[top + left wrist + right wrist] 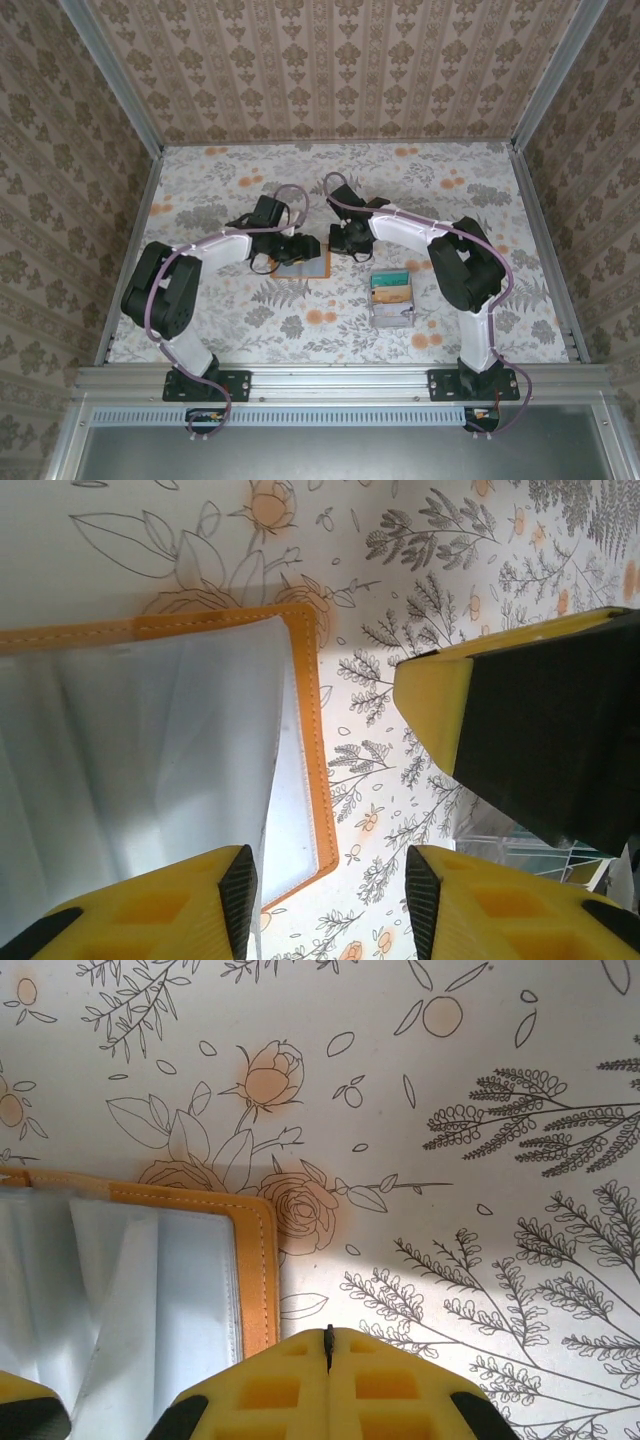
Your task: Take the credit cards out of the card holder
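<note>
Floral table | card holder open flat, corner between left jaws, apart | right jaws together, beside its corner

Robot test cell, not a lived-in room. Evidence — aluminium frame posts edge three wallpapered wall panels; a floral-print surface lies boxed between them; the left arm and right arm are bolted side by side to a metal rail along the near edge.

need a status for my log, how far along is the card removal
Done: the flat orange folding card holder lies open, grey-blue face up. In hand: open left tool at its edge, shut right tool beside its corner. Left: pulling the cards; none visibly out.
</note>
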Robot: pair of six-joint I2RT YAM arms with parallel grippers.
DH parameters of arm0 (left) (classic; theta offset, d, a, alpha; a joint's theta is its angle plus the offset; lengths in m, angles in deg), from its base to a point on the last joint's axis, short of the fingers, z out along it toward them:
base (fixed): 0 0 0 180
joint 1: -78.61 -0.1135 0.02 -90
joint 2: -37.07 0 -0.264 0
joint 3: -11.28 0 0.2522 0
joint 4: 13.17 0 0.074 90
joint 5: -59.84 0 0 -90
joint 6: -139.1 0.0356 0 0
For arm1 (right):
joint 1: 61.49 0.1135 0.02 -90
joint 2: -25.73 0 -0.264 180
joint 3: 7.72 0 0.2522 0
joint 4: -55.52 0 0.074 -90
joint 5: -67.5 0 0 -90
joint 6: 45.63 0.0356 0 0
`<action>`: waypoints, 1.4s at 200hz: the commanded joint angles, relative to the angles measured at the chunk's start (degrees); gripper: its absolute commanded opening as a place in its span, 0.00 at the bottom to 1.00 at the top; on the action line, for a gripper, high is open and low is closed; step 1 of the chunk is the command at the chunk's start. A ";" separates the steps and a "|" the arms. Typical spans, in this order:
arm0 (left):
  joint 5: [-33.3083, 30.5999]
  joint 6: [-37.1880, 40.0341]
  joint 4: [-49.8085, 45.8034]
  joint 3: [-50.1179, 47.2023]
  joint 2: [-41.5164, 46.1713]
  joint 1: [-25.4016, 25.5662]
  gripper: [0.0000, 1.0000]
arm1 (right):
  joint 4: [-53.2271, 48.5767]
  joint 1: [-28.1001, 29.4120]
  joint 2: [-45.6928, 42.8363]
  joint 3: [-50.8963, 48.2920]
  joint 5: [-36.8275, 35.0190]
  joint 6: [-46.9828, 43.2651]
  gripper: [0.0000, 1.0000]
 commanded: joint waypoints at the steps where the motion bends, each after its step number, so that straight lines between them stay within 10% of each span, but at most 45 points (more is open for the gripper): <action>1: -1.15 0.60 -1.30 -0.88 2.53 -1.93 0.46 | 0.09 0.24 0.33 0.40 0.92 0.95 0.00; 78: -3.88 2.24 -4.75 -7.16 5.43 -10.27 0.46 | -0.78 1.30 3.49 2.51 2.17 0.18 0.00; 280: -1.64 2.79 -4.16 -5.65 0.34 -6.61 0.46 | -1.06 2.35 6.59 3.70 4.03 0.16 0.00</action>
